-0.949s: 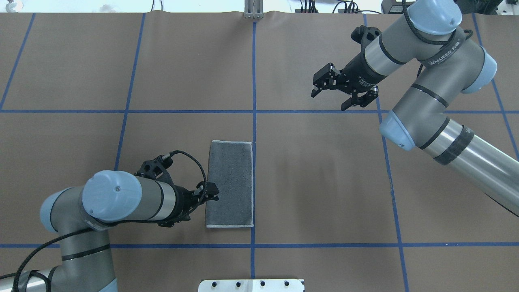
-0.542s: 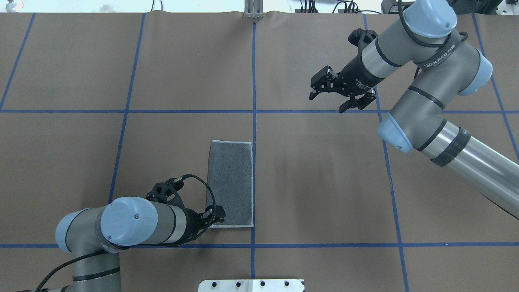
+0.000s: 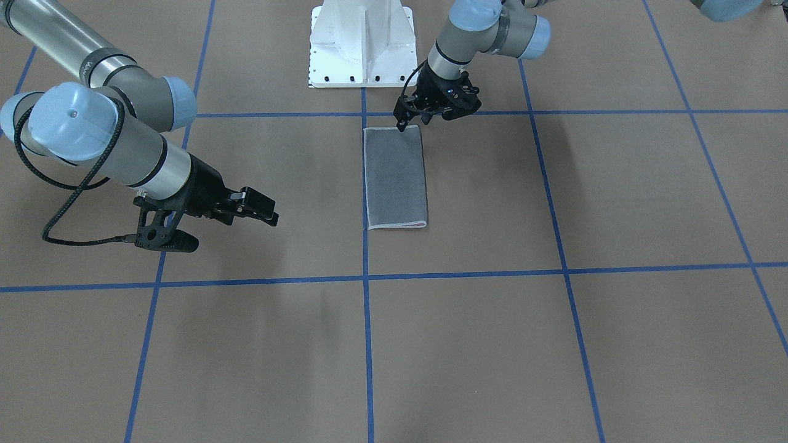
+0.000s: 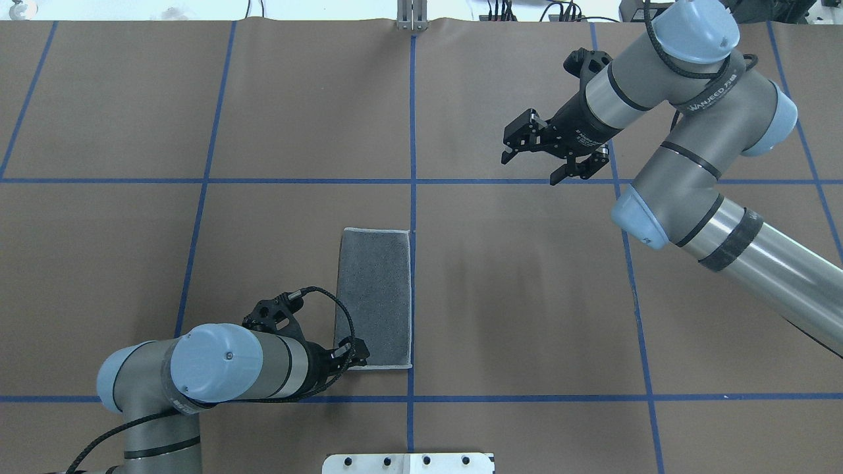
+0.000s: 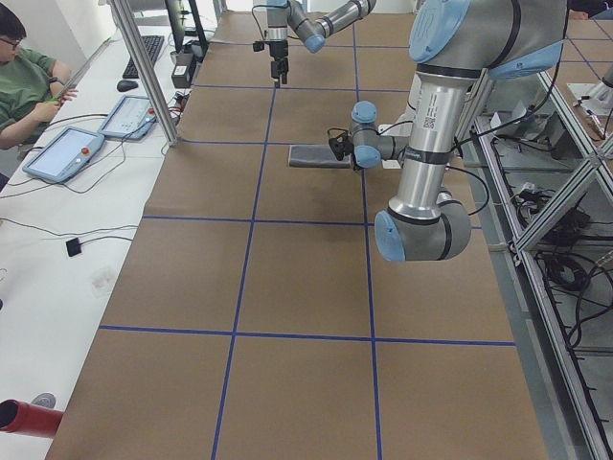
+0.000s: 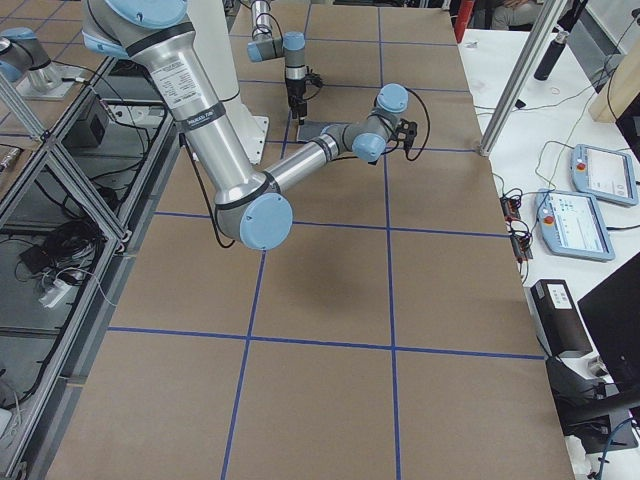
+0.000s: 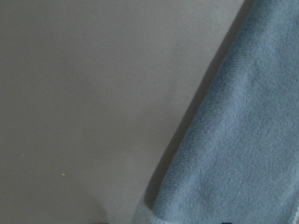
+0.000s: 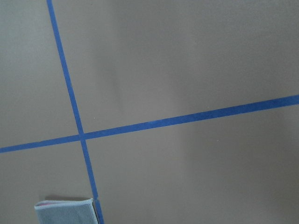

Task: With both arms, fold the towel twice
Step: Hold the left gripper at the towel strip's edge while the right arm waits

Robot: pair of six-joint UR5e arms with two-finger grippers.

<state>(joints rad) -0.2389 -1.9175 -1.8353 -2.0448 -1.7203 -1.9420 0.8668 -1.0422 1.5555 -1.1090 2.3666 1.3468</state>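
The towel [image 4: 374, 297] lies flat on the table [image 4: 296, 118], close to the edge where the robot stands and about midway along that edge. It is folded into a narrow strip, dark grey side up, with light stitching around it. A thin sliver of pink shows at the end that faces away from the robot. One long side runs just beside the blue tape line [image 4: 412, 131] that crosses the middle of the table.

The left arm [image 4: 217, 362] reaches in low from the robot's edge. The left claw [image 3: 414, 122] points down at the towel's corner nearest the robot, on the side away from the tape line. Its fingers look spread apart, and one fingertip [image 3: 400, 125] sits right at the towel's short edge. The pictures do not show whether it touches the cloth.

The right arm [image 4: 685, 164] comes in from the table's right end. The right claw [image 4: 530, 168] is spread wide with nothing in it, and it hangs above bare table toward the far edge, well apart from the towel.
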